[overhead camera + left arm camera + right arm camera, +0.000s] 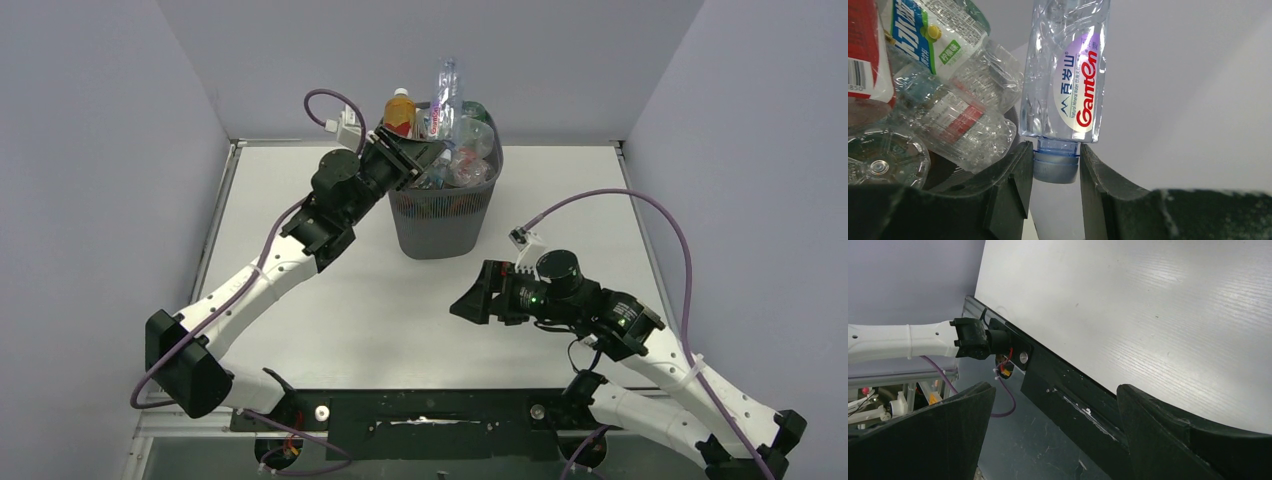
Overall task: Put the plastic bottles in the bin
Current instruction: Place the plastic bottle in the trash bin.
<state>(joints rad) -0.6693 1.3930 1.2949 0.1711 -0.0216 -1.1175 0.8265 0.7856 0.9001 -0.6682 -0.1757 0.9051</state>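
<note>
At the bin's left rim: the left arm (255, 285) reaches over the edge of the bin (440, 228), with its jaws above the heap inside.
Left jaws: closed narrow on the blue cap (1056, 167) of a clear water bottle (1065, 75), one jaw touching each side of the cap.
Held bottle: cap down, body rising nearly upright above the rim, just beside the crumpled bottles (467, 160) already in the bin.
Bin: stands at the far middle of the table (400, 320) and is heaped to the rim and above it. An orange one (400, 112) sticks up at the back left.
Step in hand: by my reading, releasing this bottle into the bin. No other bottle shows outside it in the overhead view.
Doing it well: carry the bottle toward the middle of the heap, tip it flat or lower it until the cap nests between neighbours, then open. Dropped upright onto so full a pile, it would likely topple over the rim.
Right jaws: spread wide, holding nothing and touching nothing. They hang above the table, near and right of the bin, facing left.
</note>
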